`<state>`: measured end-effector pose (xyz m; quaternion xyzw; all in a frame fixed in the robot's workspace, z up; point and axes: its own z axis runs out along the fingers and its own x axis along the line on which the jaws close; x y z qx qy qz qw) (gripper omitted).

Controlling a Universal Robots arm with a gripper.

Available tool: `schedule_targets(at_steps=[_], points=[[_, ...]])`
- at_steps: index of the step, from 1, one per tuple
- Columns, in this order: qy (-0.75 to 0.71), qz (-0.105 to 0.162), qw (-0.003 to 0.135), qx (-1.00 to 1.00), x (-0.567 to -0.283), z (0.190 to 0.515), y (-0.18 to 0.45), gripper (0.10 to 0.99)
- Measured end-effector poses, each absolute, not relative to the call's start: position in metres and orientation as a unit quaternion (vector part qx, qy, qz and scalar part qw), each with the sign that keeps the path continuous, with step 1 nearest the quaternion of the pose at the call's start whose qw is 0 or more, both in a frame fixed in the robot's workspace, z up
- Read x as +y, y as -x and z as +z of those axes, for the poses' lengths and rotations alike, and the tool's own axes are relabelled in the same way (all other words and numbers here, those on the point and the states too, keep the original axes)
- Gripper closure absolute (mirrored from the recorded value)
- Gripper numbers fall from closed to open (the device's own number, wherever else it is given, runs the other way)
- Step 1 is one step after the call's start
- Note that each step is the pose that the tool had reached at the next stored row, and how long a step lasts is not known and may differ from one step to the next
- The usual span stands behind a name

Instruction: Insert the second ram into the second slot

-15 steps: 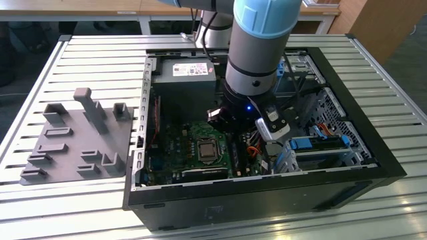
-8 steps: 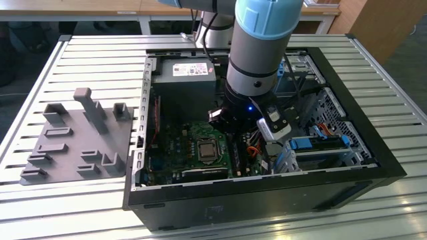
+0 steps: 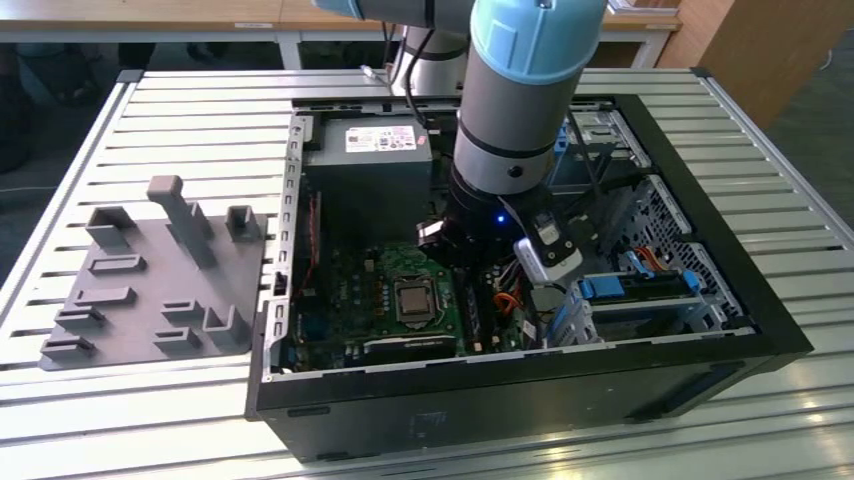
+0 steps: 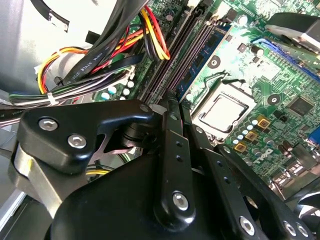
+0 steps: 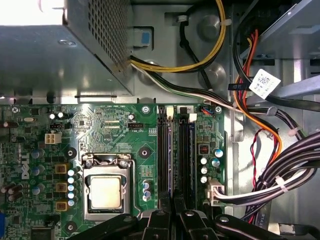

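A slatted metal table (image 3: 200, 110) carries an open black computer case (image 3: 534, 410), and the grey and light-blue arm (image 3: 514, 110) reaches down into it. The landmark here is the processor socket (image 3: 414, 298) on the green motherboard (image 3: 350, 292). Well off to the exterior view's left of the socket, outside the case, lies a grey fixture tray (image 3: 147, 300) with upright pegs. A grey power supply (image 3: 374, 175) sits in the case beyond the socket, farther from the camera.

In the first wrist view, a bundle of black, red, orange and yellow cables (image 5: 290, 170) runs along the far side of the memory slots from the socket. The slots themselves lie just beside the socket and parallel to its edge.

The second ram (image 5: 170, 160) stands on edge in the second slot (image 5: 170, 114). It is one of the slots nearer the socket, and its white latch shows at the end.

The gripper (image 5: 173, 215) is over the other end of that stick, its black fingers (image 5: 160, 220) drawn close together with a thin gap in line with the board. They do not pinch the board's edge; whether they rest on it cannot be told.
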<state>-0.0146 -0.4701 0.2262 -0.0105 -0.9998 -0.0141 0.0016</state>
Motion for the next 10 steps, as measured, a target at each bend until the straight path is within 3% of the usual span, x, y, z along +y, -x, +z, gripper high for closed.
schedule_targets(at_steps=[10], points=[[0.010, -0.015, 0.002, -1.000, -0.4699, 0.2233, 0.0140, 0.949]])
